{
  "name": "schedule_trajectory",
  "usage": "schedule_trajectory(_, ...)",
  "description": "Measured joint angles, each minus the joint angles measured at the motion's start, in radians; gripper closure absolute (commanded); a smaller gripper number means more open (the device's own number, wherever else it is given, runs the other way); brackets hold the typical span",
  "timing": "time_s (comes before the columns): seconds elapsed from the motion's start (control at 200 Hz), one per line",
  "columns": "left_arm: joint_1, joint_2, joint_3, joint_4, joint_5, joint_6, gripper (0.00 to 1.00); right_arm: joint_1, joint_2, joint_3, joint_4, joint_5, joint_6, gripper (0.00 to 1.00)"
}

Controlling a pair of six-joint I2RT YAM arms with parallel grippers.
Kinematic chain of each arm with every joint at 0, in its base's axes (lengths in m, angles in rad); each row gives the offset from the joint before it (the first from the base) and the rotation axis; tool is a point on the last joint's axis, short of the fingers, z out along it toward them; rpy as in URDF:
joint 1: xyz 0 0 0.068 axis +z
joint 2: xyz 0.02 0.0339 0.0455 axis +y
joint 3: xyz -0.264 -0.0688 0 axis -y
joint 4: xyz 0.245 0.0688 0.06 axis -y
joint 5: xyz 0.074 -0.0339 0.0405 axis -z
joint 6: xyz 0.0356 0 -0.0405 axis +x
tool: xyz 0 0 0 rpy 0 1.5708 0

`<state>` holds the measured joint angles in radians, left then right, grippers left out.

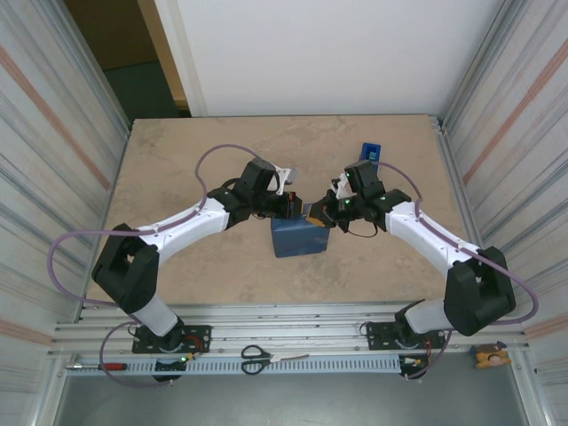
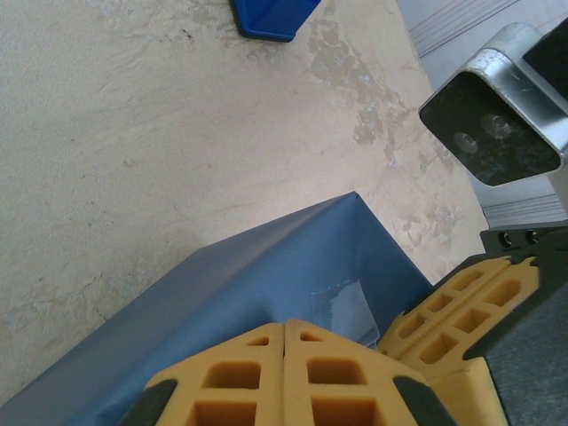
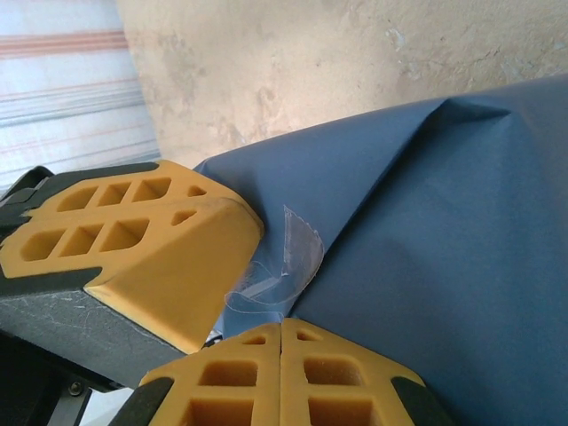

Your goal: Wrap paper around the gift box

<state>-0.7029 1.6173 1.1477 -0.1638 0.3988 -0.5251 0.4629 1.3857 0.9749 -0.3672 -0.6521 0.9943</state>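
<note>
Robot lab, enclosed test cell: my left arm (image 1: 182, 226) and right arm (image 1: 426, 235) stand bolted to aluminium rails (image 1: 293, 330) at the near edge of a stone-patterned tabletop (image 1: 177, 160). Striped cloth curtains (image 1: 53, 133) wall me in on both sides, and a plain white board (image 1: 328, 53) closes the back. Purple cables (image 1: 62, 266) loop from my arms. Scissors (image 1: 256, 358) and a red-handled screwdriver (image 1: 108, 366) lie loose on the front rail, as on a workshop bench.
</note>
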Motion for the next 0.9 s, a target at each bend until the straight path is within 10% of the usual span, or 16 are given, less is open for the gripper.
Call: schedule_trajectory(0.902,0.000,-0.004,-0.012,0.018,0.000,-0.005,1.00,-0.038,-0.095,0.116,0.022,0.043,0.047,0.95)
